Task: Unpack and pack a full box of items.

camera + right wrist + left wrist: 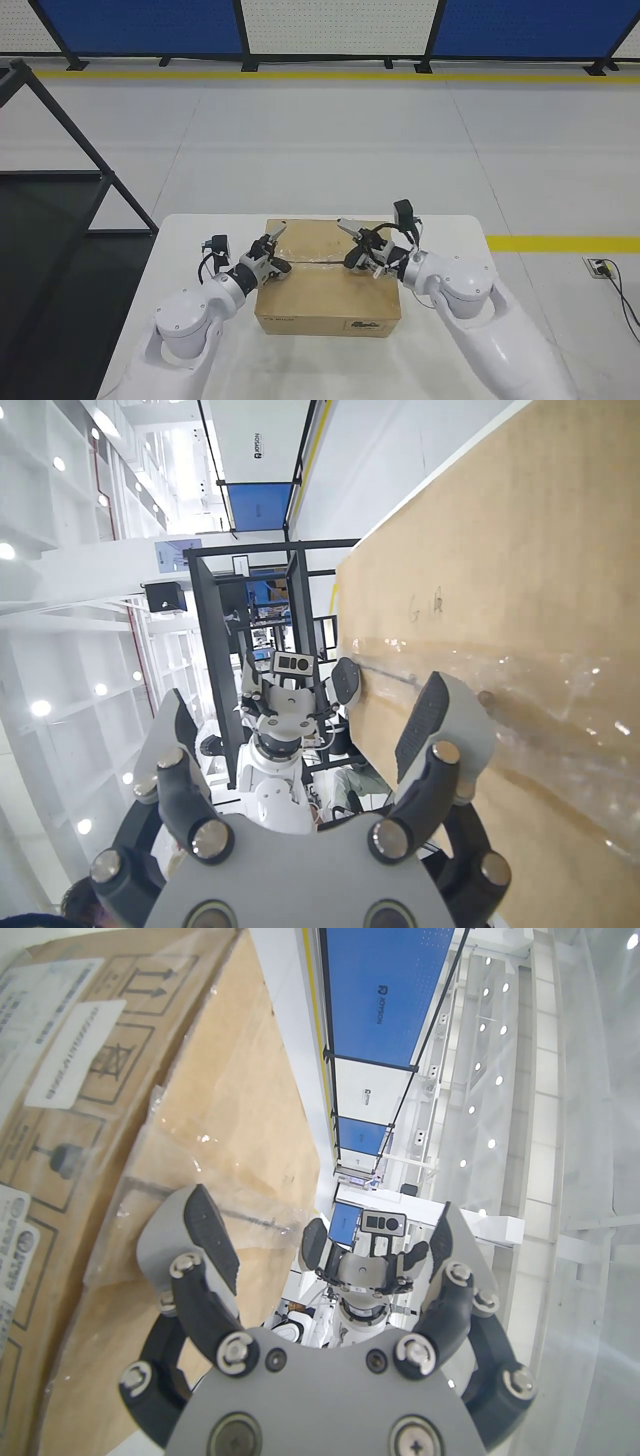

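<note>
A closed brown cardboard box (325, 290) sits in the middle of the white table (190, 245), with clear tape (220, 1163) over its top seam. My left gripper (277, 250) is at the box's left top edge and open; one finger (207, 1233) rests by the taped seam, the other (447, 1248) is off the box. My right gripper (350, 243) is open over the right part of the top, one finger (425, 720) lying on the tape (550, 700). The two grippers face each other along the seam. The box (235, 1078) shows printed labels on one side.
A black metal rack (60, 140) stands on the floor to the left of the table. Blue and white partition panels (140, 25) line the back, with a yellow floor line (560, 243) at the right. Bare tabletop lies in front of the box.
</note>
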Action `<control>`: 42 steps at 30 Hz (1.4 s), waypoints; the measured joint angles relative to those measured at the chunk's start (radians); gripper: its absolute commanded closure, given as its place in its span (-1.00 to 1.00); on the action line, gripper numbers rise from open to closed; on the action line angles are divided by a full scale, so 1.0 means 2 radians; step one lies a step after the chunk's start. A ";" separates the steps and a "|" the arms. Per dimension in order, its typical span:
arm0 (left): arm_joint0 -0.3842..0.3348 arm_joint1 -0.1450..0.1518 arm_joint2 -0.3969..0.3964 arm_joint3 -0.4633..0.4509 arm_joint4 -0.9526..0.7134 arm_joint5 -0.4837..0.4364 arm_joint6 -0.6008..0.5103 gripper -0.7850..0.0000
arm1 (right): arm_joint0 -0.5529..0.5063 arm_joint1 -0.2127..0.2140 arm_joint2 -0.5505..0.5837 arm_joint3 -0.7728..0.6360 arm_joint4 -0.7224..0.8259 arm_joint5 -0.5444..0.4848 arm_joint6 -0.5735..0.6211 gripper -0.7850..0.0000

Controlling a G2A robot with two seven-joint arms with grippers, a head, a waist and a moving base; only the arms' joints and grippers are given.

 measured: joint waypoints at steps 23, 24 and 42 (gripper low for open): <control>-0.002 0.004 0.004 -0.001 -0.002 -0.002 0.006 -1.00 | -0.049 0.012 0.064 -0.006 -0.015 0.002 -0.010 -1.00; -0.002 0.004 0.004 -0.001 -0.002 -0.002 0.006 -1.00 | -0.052 0.013 0.069 -0.008 -0.016 0.003 -0.010 -1.00; 0.006 0.007 0.000 -0.012 -0.006 -0.003 0.014 -1.00 | -0.120 0.029 0.152 -0.066 -0.008 0.016 -0.029 -1.00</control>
